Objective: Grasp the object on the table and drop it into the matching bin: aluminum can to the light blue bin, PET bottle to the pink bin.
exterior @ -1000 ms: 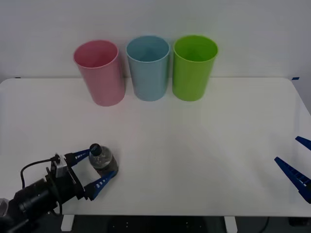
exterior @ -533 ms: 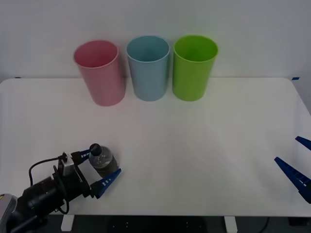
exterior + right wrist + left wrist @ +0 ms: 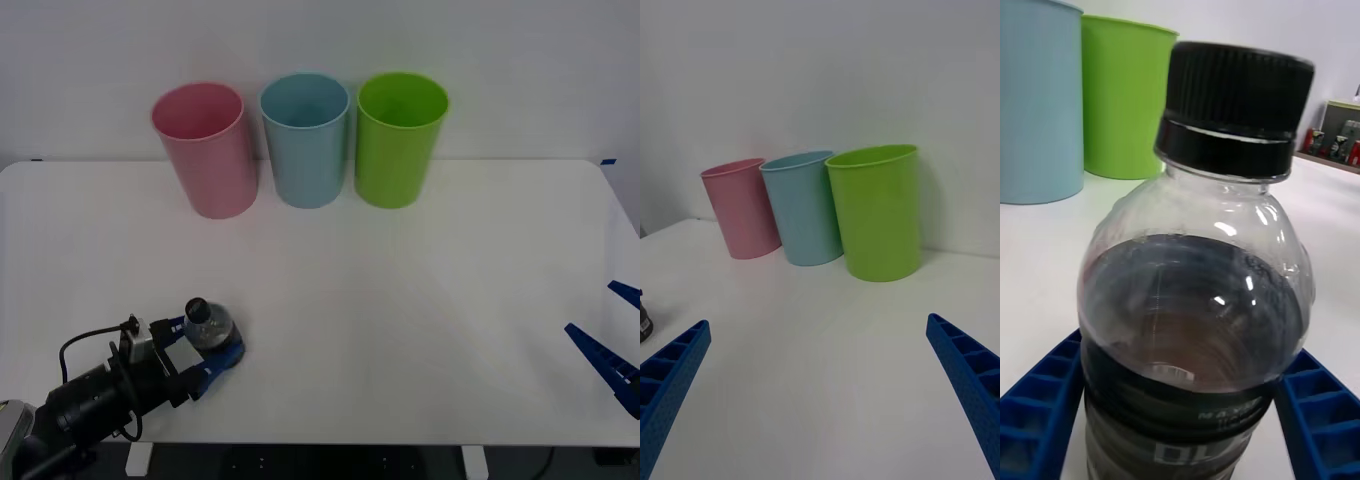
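Note:
The PET bottle [image 3: 210,328] [image 3: 1195,300], small and clear with a black cap and dark liquid, stands on the white table [image 3: 400,300] near its front left. My left gripper [image 3: 203,349] is closing on the bottle's lower body, its blue fingers [image 3: 1041,397] coming in from both sides. At the back stand the pink bin [image 3: 205,150] [image 3: 741,217] and, to its right, the light blue bin [image 3: 306,140] [image 3: 803,206]. My right gripper [image 3: 612,340] [image 3: 820,390] hangs open at the table's right edge, holding nothing.
A lime green bin [image 3: 399,138] [image 3: 876,210] stands to the right of the light blue one. All three bins sit in a row along the table's far edge, against a white wall.
The left gripper's fingers are closing in from both sides towards the bottle. The right arm has not moved.

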You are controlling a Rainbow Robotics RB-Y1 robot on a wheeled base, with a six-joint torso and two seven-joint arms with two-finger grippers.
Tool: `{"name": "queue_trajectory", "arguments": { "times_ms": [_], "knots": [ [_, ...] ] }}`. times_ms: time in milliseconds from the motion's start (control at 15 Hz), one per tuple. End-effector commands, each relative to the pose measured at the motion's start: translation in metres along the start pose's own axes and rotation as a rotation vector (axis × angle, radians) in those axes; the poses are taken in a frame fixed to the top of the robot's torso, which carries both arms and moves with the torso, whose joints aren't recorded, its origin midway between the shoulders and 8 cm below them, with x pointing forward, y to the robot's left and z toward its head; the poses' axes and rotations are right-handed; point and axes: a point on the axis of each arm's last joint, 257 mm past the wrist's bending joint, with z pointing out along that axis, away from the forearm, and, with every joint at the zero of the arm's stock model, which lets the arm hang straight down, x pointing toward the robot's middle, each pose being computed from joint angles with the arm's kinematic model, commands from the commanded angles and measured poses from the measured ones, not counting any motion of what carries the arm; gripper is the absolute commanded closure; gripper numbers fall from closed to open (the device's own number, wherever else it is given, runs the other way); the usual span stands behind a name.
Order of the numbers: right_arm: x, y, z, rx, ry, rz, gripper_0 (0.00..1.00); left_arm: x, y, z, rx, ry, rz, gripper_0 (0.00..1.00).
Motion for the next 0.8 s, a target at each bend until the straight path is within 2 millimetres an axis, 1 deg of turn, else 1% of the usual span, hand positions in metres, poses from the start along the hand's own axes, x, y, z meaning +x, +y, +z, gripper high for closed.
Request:
{"name": "queue_trajectory", "arguments": {
  "times_ms": [67,533,733,800],
  "knots": [
    [0.0,0.0,0.0,0.0,0.0,0.0,0.0,0.0,0.0,0.0,-0.002,-0.001,0.004,1.0],
    [0.0,0.0,0.0,0.0,0.0,0.0,0.0,-0.003,0.006,-0.005,-0.022,-0.014,0.0,1.0],
    [0.0,0.0,0.0,0.0,0.0,0.0,0.0,-0.014,0.011,-0.011,-0.044,-0.053,-0.015,1.0],
    [0.0,0.0,0.0,0.0,0.0,0.0,0.0,-0.021,0.013,-0.015,-0.056,-0.073,-0.021,1.0]
  ]
}}
